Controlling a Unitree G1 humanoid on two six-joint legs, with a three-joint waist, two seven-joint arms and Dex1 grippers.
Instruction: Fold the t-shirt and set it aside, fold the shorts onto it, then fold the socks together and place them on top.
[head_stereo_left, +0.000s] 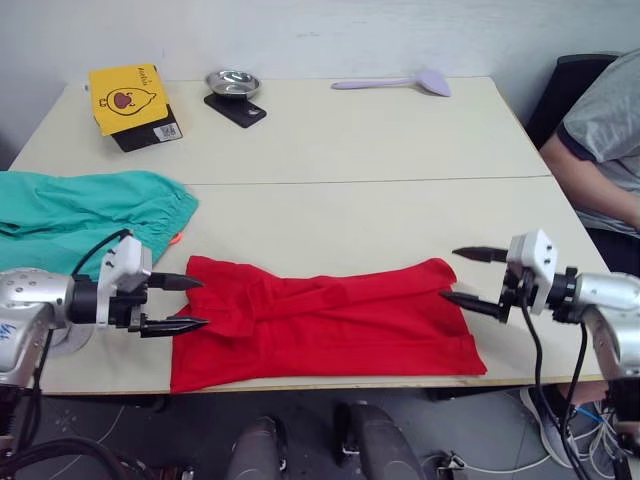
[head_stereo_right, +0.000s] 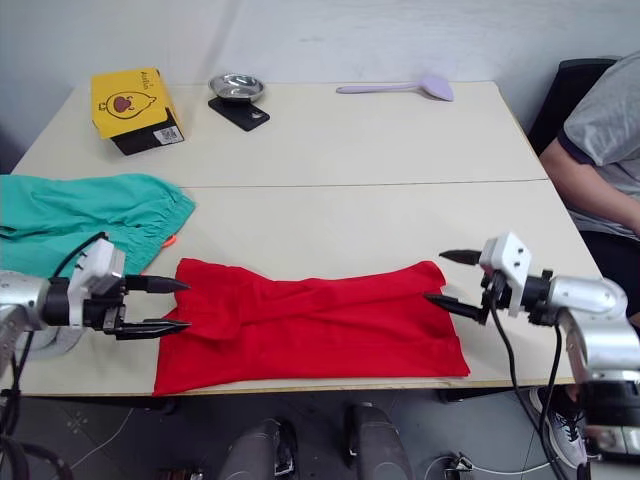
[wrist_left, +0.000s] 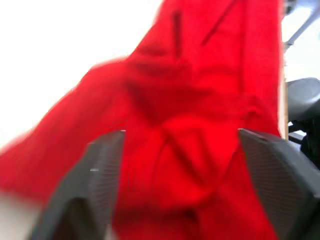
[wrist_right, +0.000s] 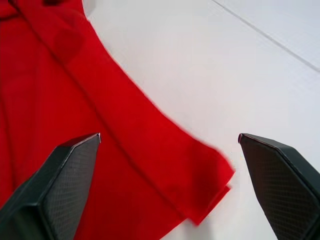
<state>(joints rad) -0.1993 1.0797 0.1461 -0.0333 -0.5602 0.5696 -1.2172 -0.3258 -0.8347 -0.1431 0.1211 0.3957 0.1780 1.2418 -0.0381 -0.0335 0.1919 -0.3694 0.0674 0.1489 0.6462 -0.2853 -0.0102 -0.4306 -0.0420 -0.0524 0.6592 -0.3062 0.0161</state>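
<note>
The red t-shirt (head_stereo_left: 320, 325) lies folded into a long band along the table's front edge. My left gripper (head_stereo_left: 190, 303) stands open at the shirt's left end, its two fingers spread just over the cloth (wrist_left: 185, 150). At the shirt's right end my right gripper (head_stereo_left: 462, 274) is open, with the far right corner of the cloth (wrist_right: 210, 175) between and below its fingers. The teal-green shorts (head_stereo_left: 85, 212) lie crumpled at the table's left edge, an orange drawstring tip showing beside them. Grey cloth, likely the socks, shows partly behind my left arm.
At the table's back stand a yellow and black box (head_stereo_left: 127, 98), a small metal bowl (head_stereo_left: 232, 82) on a black scale, and a lilac spatula (head_stereo_left: 400, 82). A person in a grey shirt (head_stereo_left: 605, 130) sits at the right side.
</note>
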